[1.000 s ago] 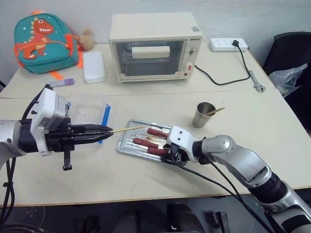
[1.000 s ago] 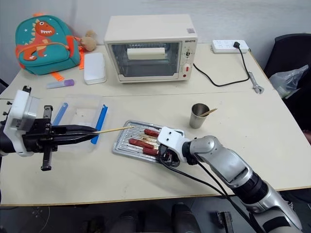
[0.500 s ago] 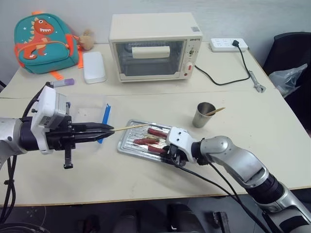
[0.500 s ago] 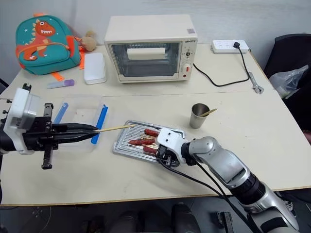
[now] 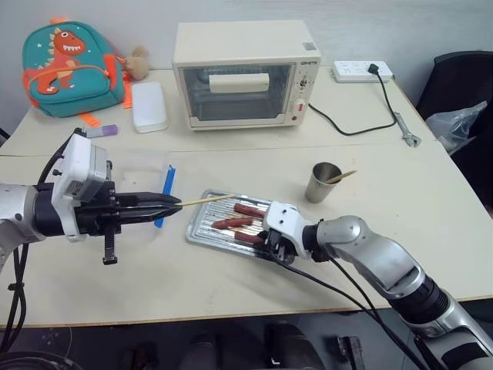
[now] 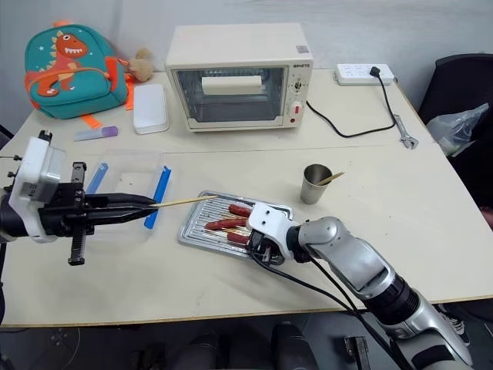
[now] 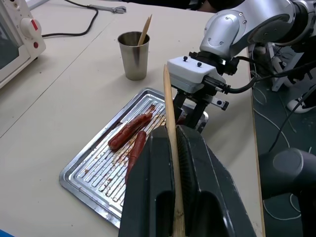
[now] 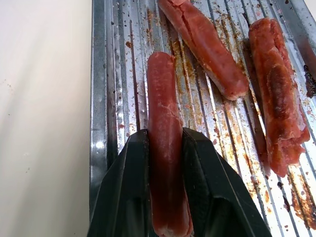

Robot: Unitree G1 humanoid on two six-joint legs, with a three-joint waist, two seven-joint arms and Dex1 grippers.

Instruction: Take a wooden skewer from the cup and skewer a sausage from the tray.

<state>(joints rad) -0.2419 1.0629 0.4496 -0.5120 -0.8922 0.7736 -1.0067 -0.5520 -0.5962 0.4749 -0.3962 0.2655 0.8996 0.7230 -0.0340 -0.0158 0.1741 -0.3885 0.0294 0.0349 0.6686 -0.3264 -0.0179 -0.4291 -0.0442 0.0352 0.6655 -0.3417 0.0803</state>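
Observation:
My left gripper [image 5: 176,205] is shut on a wooden skewer [image 5: 206,201], held level above the table with its tip over the left end of the silver tray [image 5: 197,235]. Three reddish-brown sausages lie on the tray's ribbed bottom. My right gripper [image 8: 165,134] is shut on the nearest sausage [image 8: 164,148], one finger [image 8: 132,177] on each side, low at the tray's near right end [image 5: 266,240]. The other two sausages [image 8: 205,49] [image 8: 279,94] lie loose beside it. The grey metal cup [image 5: 322,182] stands to the right behind the tray, with another skewer [image 5: 343,176] leaning in it.
A clear plastic box with blue clips [image 5: 142,185] sits left of the tray, under my left arm. At the back stand a cream toaster oven [image 5: 243,73], a white case [image 5: 149,106] and a teal backpack [image 5: 71,69]. A power strip [image 5: 362,72], its cable and a wrench [image 5: 407,131] lie back right.
My right gripper's fingers have drawn in onto the near sausage. The middle sausage has shifted a little on the tray. Both arms have stayed where they were.

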